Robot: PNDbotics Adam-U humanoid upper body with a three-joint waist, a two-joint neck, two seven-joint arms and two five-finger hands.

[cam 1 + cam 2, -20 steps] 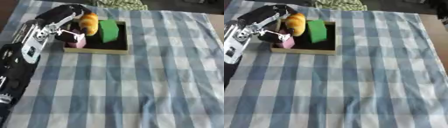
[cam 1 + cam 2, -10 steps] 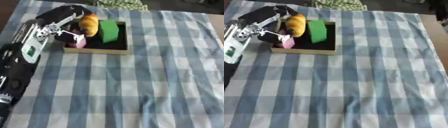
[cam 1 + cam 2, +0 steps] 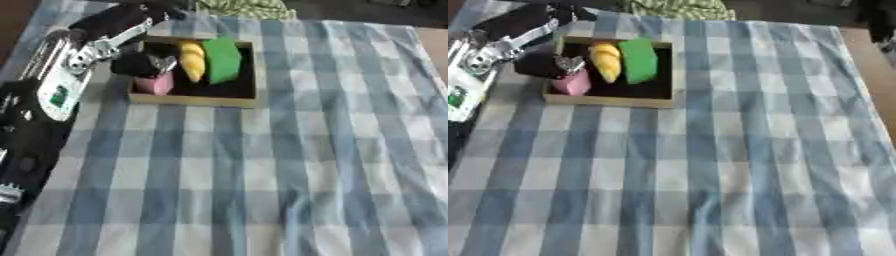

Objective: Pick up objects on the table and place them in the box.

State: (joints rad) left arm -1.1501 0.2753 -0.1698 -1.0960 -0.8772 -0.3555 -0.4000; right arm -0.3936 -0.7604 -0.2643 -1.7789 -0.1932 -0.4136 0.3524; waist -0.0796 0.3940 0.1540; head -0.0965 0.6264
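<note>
The yellow object [image 3: 191, 61] lies in the box [image 3: 194, 99] at far left, long axis near-to-far, between the green block [image 3: 222, 60] and the pink object [image 3: 155, 84]. The left hand [image 3: 140, 64] sits just left of it, fingers open, apparently empty. Earlier it held the yellow object above the box; now released.

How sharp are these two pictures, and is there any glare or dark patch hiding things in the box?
Both eye views are soft all over, with no glare. In the left eye view the box has a dark inside, yet the yellow object, green block and pink object show; the left hand blurs into that dark.
</note>
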